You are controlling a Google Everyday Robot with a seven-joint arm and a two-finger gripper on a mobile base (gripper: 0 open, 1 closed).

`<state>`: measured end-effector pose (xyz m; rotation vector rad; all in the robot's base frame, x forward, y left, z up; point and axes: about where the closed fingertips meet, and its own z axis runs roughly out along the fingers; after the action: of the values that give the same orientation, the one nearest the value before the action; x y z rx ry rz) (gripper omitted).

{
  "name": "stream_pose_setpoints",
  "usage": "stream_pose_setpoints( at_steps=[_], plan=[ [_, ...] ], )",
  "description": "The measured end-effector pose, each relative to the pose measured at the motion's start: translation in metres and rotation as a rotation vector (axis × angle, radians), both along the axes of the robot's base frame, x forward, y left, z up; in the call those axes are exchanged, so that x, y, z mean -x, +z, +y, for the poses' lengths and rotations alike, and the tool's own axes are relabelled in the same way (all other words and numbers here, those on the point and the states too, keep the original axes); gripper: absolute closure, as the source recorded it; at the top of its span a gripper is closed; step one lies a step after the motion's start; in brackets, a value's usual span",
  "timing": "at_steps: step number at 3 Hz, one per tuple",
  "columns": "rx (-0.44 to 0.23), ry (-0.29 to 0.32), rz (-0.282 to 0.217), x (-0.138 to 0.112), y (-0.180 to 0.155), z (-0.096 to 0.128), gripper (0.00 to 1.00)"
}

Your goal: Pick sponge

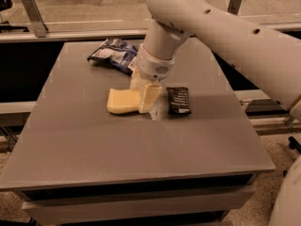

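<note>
**Closing on the sponge at its bar-side end**

Find the sponge (121, 101) lying flat near the middle of the desk (141, 145), pale yellow, long side running crosswise. Find the claw (145, 94) low over the end of the sponge that faces the black bar (178, 100), touching the foam or nearly so. Partly open and still closing; cannot tell whether anything is gripped yet: same pale colour as the sponge, outlines merging.

Judged to be the closing grasp. Squeeze across the narrow width of the sponge, deep enough to take the full thickness and not merely the top edge. Expect soft foam to give, so close firmly before lifting. Raise straight up and slowly; held by one end, likely to droop or swing at the free end.

Mind the black bar, small and wrapped, just beside the sponge, past the claw: apart from the foam, yet near enough to be nudged or pinched along with it. Note also the crumpled blue and white bag (115, 53) beyond the sponge, toward the far edge, well apart and partly behind the arm (211, 27); no hindrance to a straight lift.
</note>
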<state>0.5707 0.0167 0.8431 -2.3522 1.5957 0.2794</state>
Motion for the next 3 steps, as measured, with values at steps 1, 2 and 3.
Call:
stream_pose_setpoints(
  at_steps=[1, 2, 3],
  plan=[
    [-0.007, -0.013, -0.013, 0.002, 0.016, 0.001, 0.88],
    [-0.018, -0.010, -0.039, 0.007, 0.039, 0.008, 1.00],
    [-0.027, -0.004, -0.066, 0.010, 0.059, 0.014, 1.00]
  ],
)
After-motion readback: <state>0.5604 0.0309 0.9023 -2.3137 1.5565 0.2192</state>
